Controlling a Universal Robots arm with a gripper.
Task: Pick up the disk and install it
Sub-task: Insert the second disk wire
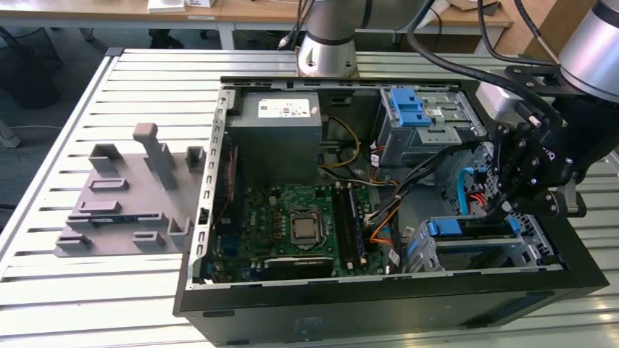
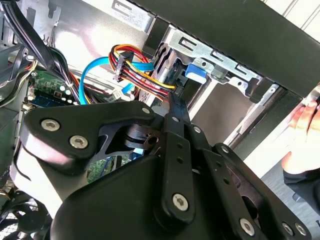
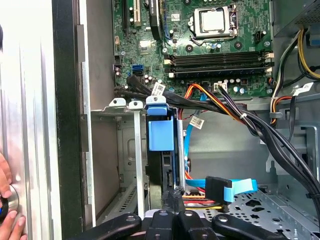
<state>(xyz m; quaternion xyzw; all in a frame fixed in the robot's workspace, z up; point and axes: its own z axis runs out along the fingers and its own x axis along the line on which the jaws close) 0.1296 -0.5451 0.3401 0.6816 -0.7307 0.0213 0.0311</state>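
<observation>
One open computer case (image 1: 387, 297) lies on the slatted table (image 1: 58, 290), a grey fixture block (image 1: 126, 196) near the table's left edge. One disk (image 3: 161, 132) stands edge-up in the drive cage at the case's front right corner, beside bundled cables (image 3: 240, 117). One gripper (image 3: 172, 197) hangs just over it; its pincer is together. A hand (image 2: 302, 140) rests outside the case wall.
</observation>
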